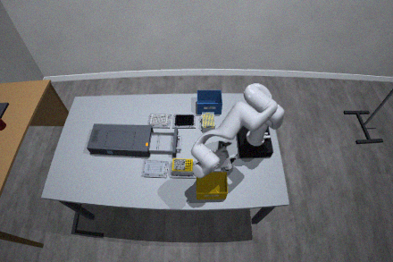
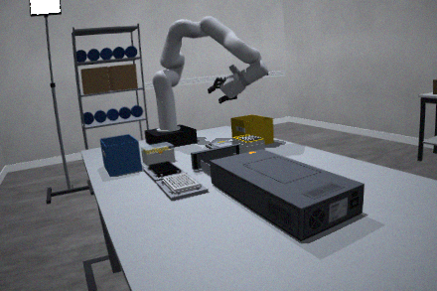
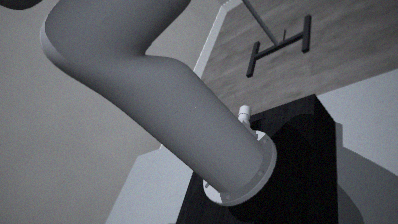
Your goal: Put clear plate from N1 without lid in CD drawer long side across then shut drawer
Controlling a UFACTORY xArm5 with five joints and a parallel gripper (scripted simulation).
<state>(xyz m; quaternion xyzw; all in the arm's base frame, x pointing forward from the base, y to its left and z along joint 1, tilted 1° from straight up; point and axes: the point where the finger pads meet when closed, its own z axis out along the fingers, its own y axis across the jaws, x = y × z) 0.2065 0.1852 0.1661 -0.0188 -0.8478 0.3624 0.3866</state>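
The dark cooler CD (image 1: 121, 139) (image 2: 288, 177) lies on the bench with its drawer (image 1: 175, 149) (image 2: 216, 157) pulled out towards the arm's base. No plate shows in the drawer from above. Its orange lamp (image 1: 146, 144) (image 2: 252, 152) is lit. One clear-looking plate (image 1: 159, 120) (image 2: 182, 182) sits in a nest on the blue bin's side. Another pale, clear-looking piece (image 1: 155, 167) sits on the yellow bin's side. No nest label is readable, so I cannot tell which is N1. My gripper (image 1: 228, 153) (image 2: 219, 93) is open and empty, high above the bench, tilted towards the arm's base.
A black plate (image 1: 184, 120) (image 2: 164, 169) and a yellow-patterned rack (image 1: 208, 120) stand near the blue bin (image 1: 209, 102) (image 2: 120, 155). A yellow-topped rack (image 1: 182, 165) stands near the yellow bin (image 1: 212, 186) (image 2: 253, 130). The arm's black base (image 1: 255, 151) (image 2: 171, 135) (image 3: 305, 165) is at the bench end.
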